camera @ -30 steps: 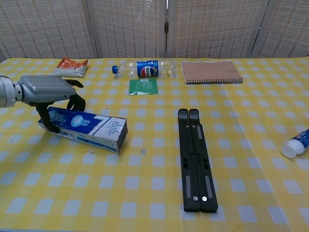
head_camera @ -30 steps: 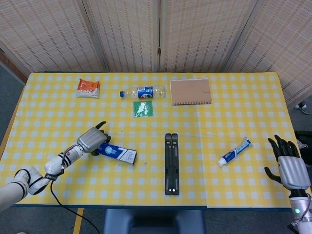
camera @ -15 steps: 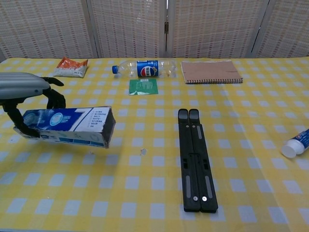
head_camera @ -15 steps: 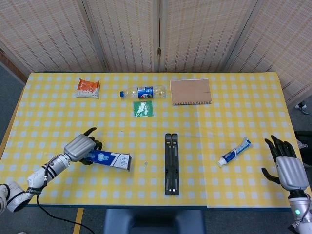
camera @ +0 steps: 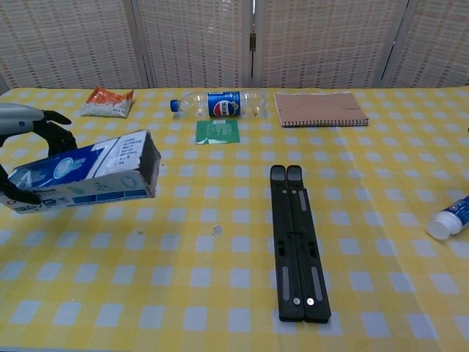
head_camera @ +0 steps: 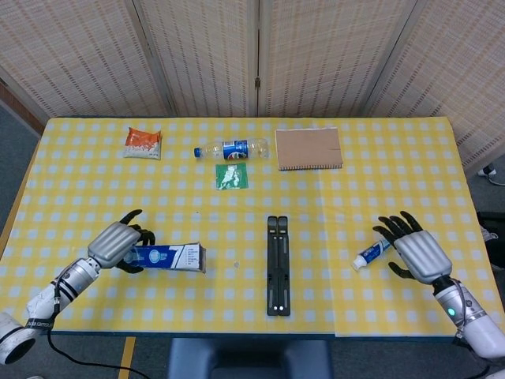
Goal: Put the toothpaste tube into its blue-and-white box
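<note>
Risk: left hand [head_camera: 113, 243] holds box [head_camera: 168, 257] lifted, mouth maybe open — tube [head_camera: 372, 253] lies w/ right hand [head_camera: 417, 253] spread just beside; fumbled grasp could roll it away.

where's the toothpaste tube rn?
The toothpaste tube lies on the table's right side in the head view, right of the black folding stand, with the right hand just beside it. The chest view shows only its cap end at the right edge.
</note>
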Robot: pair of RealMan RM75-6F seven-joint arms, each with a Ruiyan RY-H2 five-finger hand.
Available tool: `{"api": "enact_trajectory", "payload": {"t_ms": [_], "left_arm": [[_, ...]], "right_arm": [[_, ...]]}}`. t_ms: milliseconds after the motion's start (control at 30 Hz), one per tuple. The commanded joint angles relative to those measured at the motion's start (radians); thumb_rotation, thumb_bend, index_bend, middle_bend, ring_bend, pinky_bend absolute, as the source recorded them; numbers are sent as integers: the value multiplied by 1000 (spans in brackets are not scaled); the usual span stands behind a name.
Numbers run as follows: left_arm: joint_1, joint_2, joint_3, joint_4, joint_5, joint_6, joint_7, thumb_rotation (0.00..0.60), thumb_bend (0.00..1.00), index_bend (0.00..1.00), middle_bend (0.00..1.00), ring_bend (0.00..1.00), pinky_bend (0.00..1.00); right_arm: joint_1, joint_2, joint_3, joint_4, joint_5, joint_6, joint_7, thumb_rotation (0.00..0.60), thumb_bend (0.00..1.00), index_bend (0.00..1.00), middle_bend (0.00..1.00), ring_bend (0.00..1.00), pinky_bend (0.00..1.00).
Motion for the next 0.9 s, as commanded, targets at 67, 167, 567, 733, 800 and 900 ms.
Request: {"api": "enact_trajectory", "payload": {"t_ms": [67,167,567,733,800,900], "left_arm": [[8,1,0,1,5,4,5,600,196,455,595,432,0],[9,3,-5,2,3,-5,20,600,196,452,592,430,0],[5,-14,-26,37,0,-25,1,600,196,449,591,430,0],[6,-20,-34,51,-3,-28,-7,600,196,449,590,430,0],[6,-20,-34,55,2,-26,-10,600,196,450,591,430,0],[9,-17,-34,60,8,-21,-14,600,196,450,591,431,0]], "right_arm": [[77,-21,-11,22,16,-136,-92,600,337,272,196,163,18],[98,-38,-21,41,57,-195,-156,600,337,279,202,168,18],[143,-143,-38,159,102,-253,-223,600,337,288,210,176,18],[162,-192,-43,222,77,-243,-241,600,338,308,229,195,18],[168,-213,-46,251,65,-233,-253,600,338,312,234,199,18],[171,-235,-51,276,53,-218,-251,600,338,328,247,212,18]]}}
